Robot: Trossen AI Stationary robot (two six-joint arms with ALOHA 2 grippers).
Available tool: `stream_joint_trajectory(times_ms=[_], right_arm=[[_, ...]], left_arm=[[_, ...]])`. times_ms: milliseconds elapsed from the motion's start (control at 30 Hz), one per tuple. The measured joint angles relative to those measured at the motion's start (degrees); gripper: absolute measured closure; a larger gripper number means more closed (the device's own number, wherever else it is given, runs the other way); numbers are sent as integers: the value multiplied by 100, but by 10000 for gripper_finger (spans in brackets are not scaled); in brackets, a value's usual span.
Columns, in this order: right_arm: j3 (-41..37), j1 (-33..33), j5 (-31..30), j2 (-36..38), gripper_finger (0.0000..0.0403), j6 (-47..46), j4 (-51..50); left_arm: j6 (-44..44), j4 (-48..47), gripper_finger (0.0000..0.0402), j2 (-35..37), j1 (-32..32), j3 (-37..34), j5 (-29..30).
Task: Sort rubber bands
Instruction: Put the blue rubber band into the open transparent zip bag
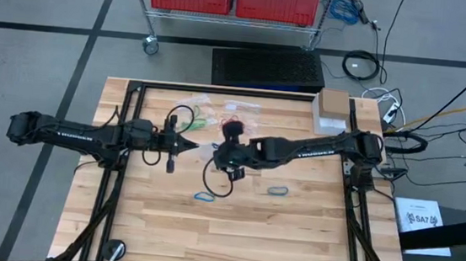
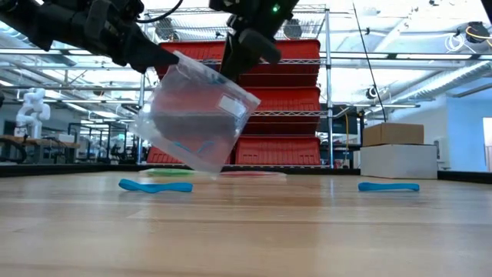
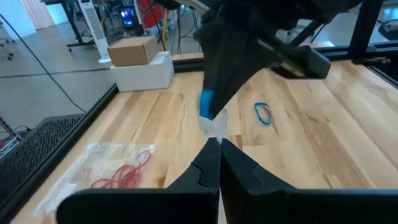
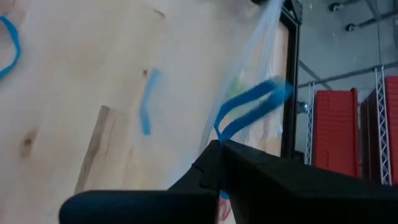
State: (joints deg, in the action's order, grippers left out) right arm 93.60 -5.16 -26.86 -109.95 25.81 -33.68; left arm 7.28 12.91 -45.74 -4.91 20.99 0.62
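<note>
A small clear plastic bag [image 2: 196, 115] hangs tilted above the table's middle between my two grippers. My left gripper [image 3: 217, 144] is shut on its upper corner. My right gripper [image 4: 219, 147] is at the bag's top edge, shut on a blue rubber band [image 4: 249, 106]. Two more blue rubber bands lie flat on the wood [image 1: 203, 196] [image 1: 277, 190]. A clear bag with red bands [image 3: 118, 174] and another with green bands [image 1: 193, 117] lie flat toward the far edge. My left gripper pinches the clear bag's upper corner [image 3: 216, 127] between its two fingertips, coming nearly level from the table's left. The bag hangs below it, tilted and clear of the table. My right gripper pinches one end of the blue rubber band [image 4: 222, 134] between its shut fingertips, slanting down from the right. The band's loop sticks out ahead of the fingers against the bag's plastic [image 4: 264, 43]. I cannot tell whether the fingers touch the bag.
A cardboard box [image 1: 333, 101] on a white box [image 1: 328, 122] stands at the table's far right corner. A black frame [image 1: 219, 90] rims the far and side edges. Bare wood lies toward the near edge [image 1: 232, 240].
</note>
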Motion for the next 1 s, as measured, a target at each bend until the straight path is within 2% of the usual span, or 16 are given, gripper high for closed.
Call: stream_joint_trajectory(times_ms=[167, 300, 467, 600, 700, 800, 1000], right_arm=[[0, 40, 168, 0, 385, -189, -110], [0, -2, 453, -2, 340, -255, -118], [4, -26, 480, -2, 277, -397, -128], [9, -16, 478, 83, 244, -544, -186], [9, -16, 513, 324, 236, -829, -289], [11, -16, 877, 662, 235, -1301, -701], [13, -41, 1726, 1164, 235, -2489, -2165]], left_arm=[[0, 79, 400, 0, 0, 0, 0], [-29, 124, 400, 0, 0, 0, 16], [-51, 120, 400, 0, 0, 0, 74], [-51, 117, 400, 0, 0, 0, 78], [-51, 185, 400, 0, 0, 0, 125], [-49, 220, 400, 0, 0, 0, 144], [-52, 244, 400, 0, -2, 0, 293]])
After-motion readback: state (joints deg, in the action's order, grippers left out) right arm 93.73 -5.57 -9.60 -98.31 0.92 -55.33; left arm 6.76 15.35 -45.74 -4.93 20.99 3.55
